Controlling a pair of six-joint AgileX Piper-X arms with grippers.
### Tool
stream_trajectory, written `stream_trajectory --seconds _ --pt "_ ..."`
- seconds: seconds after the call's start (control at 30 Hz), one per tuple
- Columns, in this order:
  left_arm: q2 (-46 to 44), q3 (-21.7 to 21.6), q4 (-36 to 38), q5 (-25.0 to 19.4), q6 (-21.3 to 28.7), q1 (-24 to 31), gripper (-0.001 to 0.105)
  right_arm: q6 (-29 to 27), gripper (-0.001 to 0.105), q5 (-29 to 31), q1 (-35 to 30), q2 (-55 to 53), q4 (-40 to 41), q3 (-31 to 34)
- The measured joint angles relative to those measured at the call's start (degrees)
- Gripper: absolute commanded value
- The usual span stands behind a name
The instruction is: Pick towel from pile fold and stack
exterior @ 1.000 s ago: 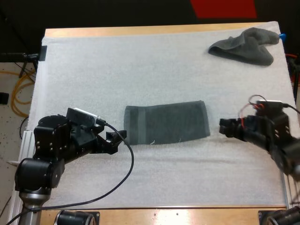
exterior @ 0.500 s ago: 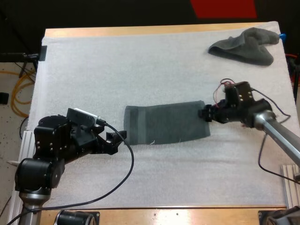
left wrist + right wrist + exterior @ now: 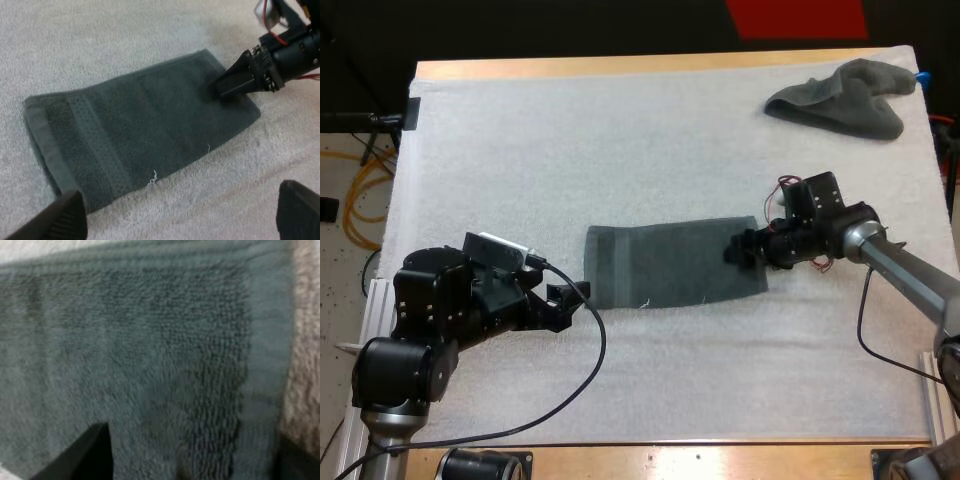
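At the centre of the counter [image 3: 620,66], the folded towel [image 3: 670,262] lies flat, its long axis running left to right. The right end effector [image 3: 742,250], fingers spread, hangs over the towel's right end. The left end effector [image 3: 570,297], likewise released, sits just off its left end. No writing is legible.

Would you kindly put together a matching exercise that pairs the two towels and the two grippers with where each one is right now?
Things:
1. flat towel
2. crumpled towel
3. left gripper
4. right gripper

Places:
A. over the flat towel's plain end
B. far right corner of the mat
C. middle of the mat
D. just off the flat towel's banded end

Pairs: 1-C, 2-B, 3-D, 4-A
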Motion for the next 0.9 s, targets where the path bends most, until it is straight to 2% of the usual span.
stream_trajectory --seconds 0.07,0.1,0.17,0.23,0.27,0.33,0.43,0.53,0.73,0.83,0.9 --pt "0.0 0.0 0.0 0.4 -0.1 0.0 0.074 0.5 0.056 -1.6 -0.1 0.5 -0.1 -0.1" --pt "0.0 0.0 0.0 0.6 -0.1 0.0 0.074 0.8 0.051 -2.0 -0.2 0.6 -0.1 -0.1" --pt "0.0 0.0 0.0 1.1 -0.1 0.0 0.074 1.1 0.035 -2.0 -0.3 0.6 -0.1 -0.1" --pt "0.0 0.0 0.0 1.3 -0.4 0.0 0.074 1.2 0.01 -1.9 -0.3 1.1 0.1 -0.1" --pt "0.0 0.0 0.0 1.3 -0.5 0.0 0.074 1.2 0.002 -1.4 -0.3 1.2 0.4 -0.1" --pt "0.0 0.0 0.0 1.3 -0.6 0.0 0.074 1.4 0.0 0.3 -0.3 1.2 0.8 -0.1" --pt "0.0 0.0 0.0 1.3 -0.6 0.0 0.074 1.0 0.0 6.2 -0.1 -0.7 3.3 -0.1" --pt "0.0 0.0 0.0 1.3 -0.6 0.0 0.074 -3.0 0.0 15.4 0.4 -4.8 7.9 0.0" --pt "0.0 0.0 0.0 1.3 -0.6 0.0 0.074 -15.0 0.0 35.1 0.4 -13.3 16.0 0.0" --pt "0.0 0.0 0.0 1.3 -0.6 0.0 0.074 -17.6 0.0 45.4 0.4 -15.5 17.5 0.0" --pt "0.0 0.0 0.0 1.3 -0.6 0.0 0.074 -17.6 0.0 49.4 0.6 -16.3 17.9 0.0"
